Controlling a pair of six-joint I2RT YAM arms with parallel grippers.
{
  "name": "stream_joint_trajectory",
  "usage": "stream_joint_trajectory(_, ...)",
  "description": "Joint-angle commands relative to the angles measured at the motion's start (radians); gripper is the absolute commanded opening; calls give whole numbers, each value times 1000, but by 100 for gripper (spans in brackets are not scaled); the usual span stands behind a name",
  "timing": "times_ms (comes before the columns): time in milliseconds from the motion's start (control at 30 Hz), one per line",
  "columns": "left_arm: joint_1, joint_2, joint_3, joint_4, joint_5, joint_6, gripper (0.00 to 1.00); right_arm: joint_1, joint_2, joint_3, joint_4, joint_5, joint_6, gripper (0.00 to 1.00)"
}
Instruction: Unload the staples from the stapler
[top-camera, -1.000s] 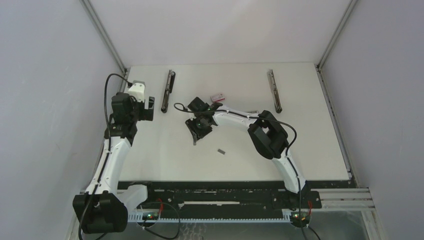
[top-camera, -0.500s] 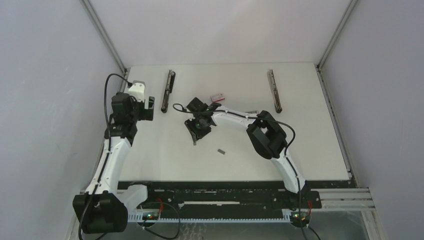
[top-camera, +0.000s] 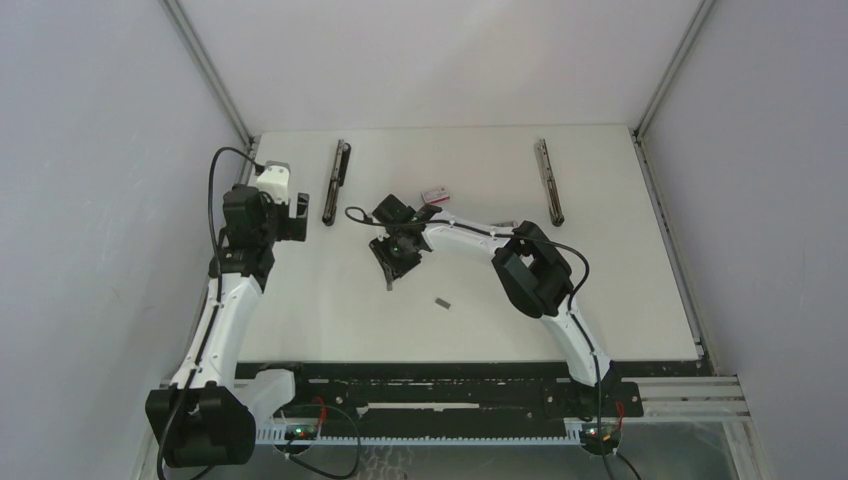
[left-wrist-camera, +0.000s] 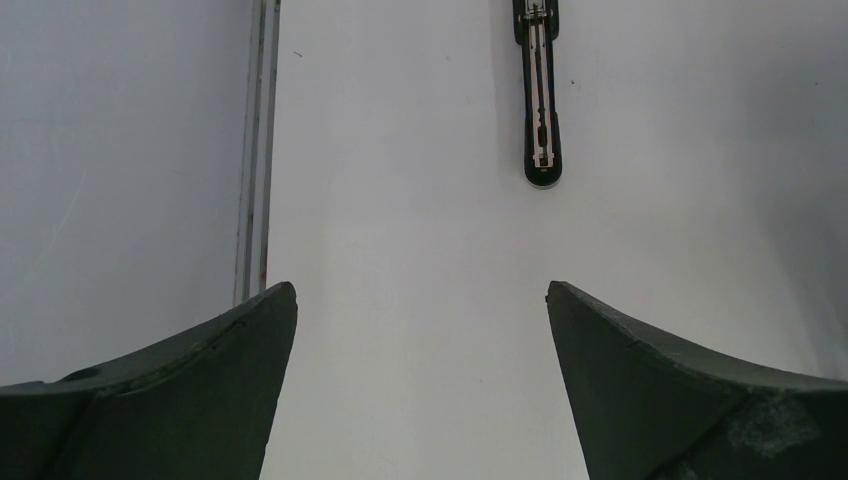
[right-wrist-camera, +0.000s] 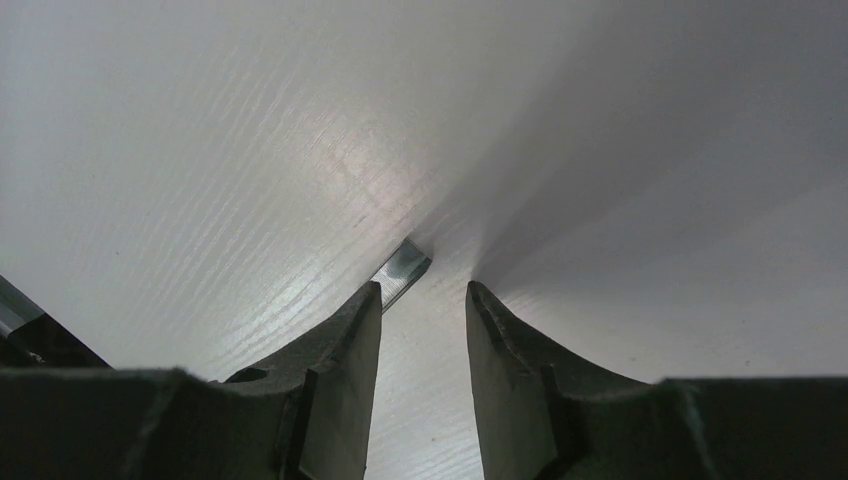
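Just past the right jaws' tips lies a staple strip (right-wrist-camera: 402, 270), off-centre.

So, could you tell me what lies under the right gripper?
A short grey staple strip lies on the table beneath the right gripper. One jaw covers its near end, so its full length cannot be seen.

The left arm (top-camera: 222, 315) was held bent upward, with the left gripper (left-wrist-camera: 420, 290) spread wide and empty. The right arm (top-camera: 465, 236) was stretched toward the left, the right gripper (right-wrist-camera: 422, 290) pointed down with jaws narrowly parted.
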Motion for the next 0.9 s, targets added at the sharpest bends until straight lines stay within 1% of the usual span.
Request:
stream_joint_trajectory(0, -1, -24, -22, 46, -13, -8, 100, 7, 14, 41, -6, 10, -3, 37)
stream_joint_trajectory(100, -1, -25, -22, 46, -11, -8, 100, 7, 17, 42, -7, 11, -6, 32)
stream_joint_trajectory(400, -1, -26, -26, 49, -10, -10, 100, 7, 26, 52, -16, 21, -14, 31)
stream_joint_trajectory(500, -2, -26, -25, 50, -12, -10, 100, 7, 26, 53, -19, 25, -17, 27)
stream_joint_trajectory(700, -2, -28, -26, 52, -13, -10, 100, 7, 33, 58, -23, 23, -23, 26)
stream_joint_trajectory(867, -1, -29, -30, 57, -14, -10, 100, 7, 38, 72, -32, 26, -28, 20)
